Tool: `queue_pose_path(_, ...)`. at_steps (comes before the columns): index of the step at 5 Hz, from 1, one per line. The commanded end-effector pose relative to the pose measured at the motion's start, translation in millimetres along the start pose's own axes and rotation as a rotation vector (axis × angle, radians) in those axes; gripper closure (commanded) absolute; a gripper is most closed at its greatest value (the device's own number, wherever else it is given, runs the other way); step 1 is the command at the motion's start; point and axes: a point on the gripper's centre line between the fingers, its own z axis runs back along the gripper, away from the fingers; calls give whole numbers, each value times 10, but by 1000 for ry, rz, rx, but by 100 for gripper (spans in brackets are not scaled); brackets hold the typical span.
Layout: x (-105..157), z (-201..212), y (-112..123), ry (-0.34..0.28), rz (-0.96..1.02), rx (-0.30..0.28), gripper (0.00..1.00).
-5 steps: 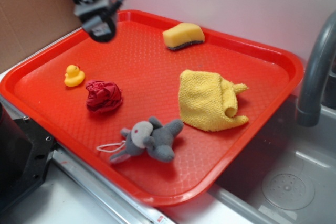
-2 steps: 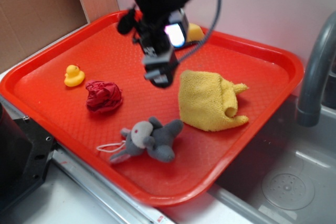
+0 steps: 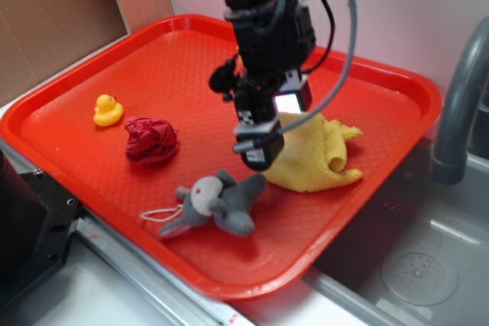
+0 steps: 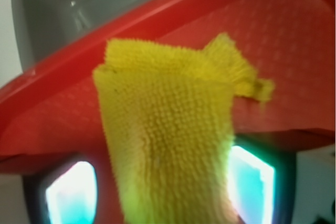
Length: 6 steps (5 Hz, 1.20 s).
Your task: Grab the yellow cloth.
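Observation:
The yellow cloth (image 3: 321,159) lies rumpled on the right half of the red tray (image 3: 176,66), its pointed corner toward the tray's back right. My gripper (image 3: 256,152) hangs over the cloth's left edge and hides that part in the exterior view. In the wrist view the yellow cloth (image 4: 168,119) fills the middle and runs down between my two glowing fingers. The gripper (image 4: 163,195) is open: tray shows between the left finger (image 4: 71,192) and the cloth, while the right finger (image 4: 252,184) sits at the cloth's edge.
A grey plush toy (image 3: 221,202) lies just in front of the gripper. A crumpled red cloth (image 3: 151,140) and a small yellow duck (image 3: 108,110) sit to the left. A grey faucet (image 3: 458,97) and a sink (image 3: 420,265) border the tray's right side.
The arm has swung from the tray's back left corner to the right and forward, then down onto the left edge of the yellow cloth. The cloth has not moved.

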Motion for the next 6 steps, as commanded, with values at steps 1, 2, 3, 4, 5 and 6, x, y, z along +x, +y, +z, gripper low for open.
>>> queue_pose_path(1,135,-31,-25,41,19,83,100)
queue_pose_path(2,144,-27,-56,51,22,96,100)
queue_pose_path(3,101,213,-33,48,132,169,100)
queue_pose_path(4,-74,581,37,13,351,172,100)
queue_pose_path(5,-301,1032,11,13,591,272,100)
queue_pose_path(6,-509,1313,-94,-7,837,318,100)
